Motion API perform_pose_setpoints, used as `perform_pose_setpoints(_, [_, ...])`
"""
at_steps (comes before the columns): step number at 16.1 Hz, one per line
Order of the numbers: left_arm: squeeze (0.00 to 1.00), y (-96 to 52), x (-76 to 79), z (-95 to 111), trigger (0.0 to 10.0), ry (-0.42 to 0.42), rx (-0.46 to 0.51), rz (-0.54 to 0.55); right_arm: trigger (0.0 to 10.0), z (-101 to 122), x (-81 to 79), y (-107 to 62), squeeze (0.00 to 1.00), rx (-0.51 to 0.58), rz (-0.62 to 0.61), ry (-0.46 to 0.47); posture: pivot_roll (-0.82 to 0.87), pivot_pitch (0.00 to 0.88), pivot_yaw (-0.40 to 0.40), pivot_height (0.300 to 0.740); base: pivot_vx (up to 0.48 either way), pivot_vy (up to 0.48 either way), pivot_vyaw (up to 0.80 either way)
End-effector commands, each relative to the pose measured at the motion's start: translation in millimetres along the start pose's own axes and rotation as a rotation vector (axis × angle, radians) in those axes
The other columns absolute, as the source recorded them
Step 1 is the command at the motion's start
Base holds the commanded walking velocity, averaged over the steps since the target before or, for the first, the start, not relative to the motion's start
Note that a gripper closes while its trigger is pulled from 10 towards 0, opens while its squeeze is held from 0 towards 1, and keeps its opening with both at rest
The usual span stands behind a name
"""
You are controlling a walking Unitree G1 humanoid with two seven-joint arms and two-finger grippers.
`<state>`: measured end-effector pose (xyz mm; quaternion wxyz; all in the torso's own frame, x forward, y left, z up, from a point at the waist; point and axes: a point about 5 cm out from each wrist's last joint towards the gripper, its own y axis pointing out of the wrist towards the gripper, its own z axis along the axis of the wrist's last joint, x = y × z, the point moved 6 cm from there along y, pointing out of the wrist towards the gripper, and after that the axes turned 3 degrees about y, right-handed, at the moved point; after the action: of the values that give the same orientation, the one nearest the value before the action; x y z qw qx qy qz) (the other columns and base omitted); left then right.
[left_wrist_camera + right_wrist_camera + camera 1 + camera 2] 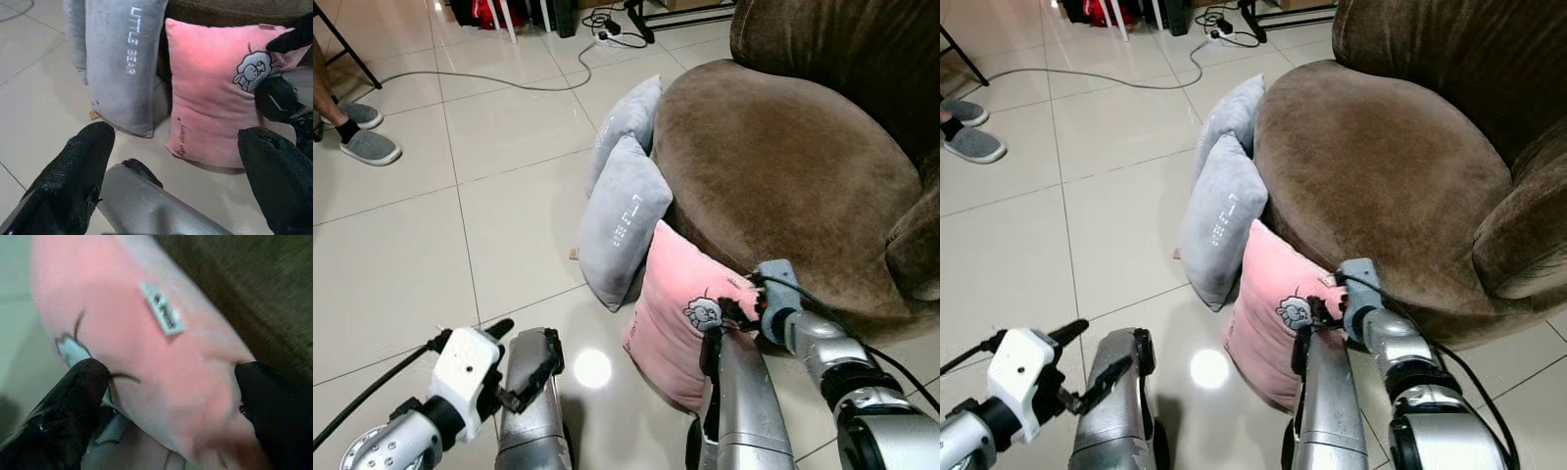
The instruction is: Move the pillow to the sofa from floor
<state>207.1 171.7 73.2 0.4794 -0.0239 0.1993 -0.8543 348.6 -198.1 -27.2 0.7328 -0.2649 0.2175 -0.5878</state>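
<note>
The pink pillow (677,311) is stood on the floor (401,264), leaned against the sofa (783,176), beside two grey pillows (622,220). Its top edge is straddled by the spread fingers of the right gripper (741,299), one finger (73,401) on each face. The left gripper (171,186) is held released, low and apart from the pillows.

Floor (401,264): glossy off-white tiles with thin dark grout lines; a round light reflection (592,368) shows on one tile. Armchair (783,166): brown plush, rounded seat, at right. A grey cable (489,78) runs across the tiles to a power strip (612,37) at the far edge. Dark furniture legs (641,20) stand beyond.
</note>
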Motion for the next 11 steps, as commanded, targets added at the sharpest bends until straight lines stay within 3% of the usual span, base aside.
perform_pose_setpoints(1, [0.00, -2.5, -2.1, -5, 10.0, 0.003, -0.016, -0.003, 10.0, -4, -1.2, 1.0, 0.00, -0.020, -0.010, -0.027, 0.16, 0.100, 0.038, 0.471, 0.000, 0.000, 0.00])
perform_pose_setpoints(2, [0.00, -2.8, -3.1, -6, 10.0, 0.003, -0.019, -0.004, 10.0, -5, 0.4, 1.2, 0.00, -0.023, -0.029, -0.029, 0.16, 0.100, 0.038, 0.471, 0.000, 0.000, 0.00])
perform_pose_setpoints(4, [0.00, 1.8, -8.6, -31, 10.0, -0.002, -0.047, -0.004, 10.0, -2, 17.2, -0.2, 0.00, -0.007, -0.161, 0.024, 0.16, 0.102, 0.039, 0.471, 0.000, 0.000, 0.00])
perform_pose_setpoints(6, [0.00, 2.8, -12.5, -37, 10.0, 0.005, -0.051, 0.006, 10.0, 2, 23.0, -0.9, 0.00, 0.014, -0.213, 0.055, 0.16, 0.102, 0.039, 0.471, 0.000, 0.000, 0.00])
perform_pose_setpoints(8, [0.00, 3.7, -23.2, -32, 10.0, 0.008, -0.019, 0.048, 10.0, 12, 29.6, -2.2, 0.00, 0.076, -0.273, 0.159, 0.16, 0.102, 0.039, 0.471, 0.000, 0.000, 0.00])
perform_pose_setpoints(11, [0.00, 5.9, -32.8, -16, 10.0, 0.028, 0.047, 0.101, 10.0, 19, 24.8, -0.6, 0.00, 0.105, -0.258, 0.149, 0.17, 0.094, 0.036, 0.471, 0.000, 0.000, 0.00])
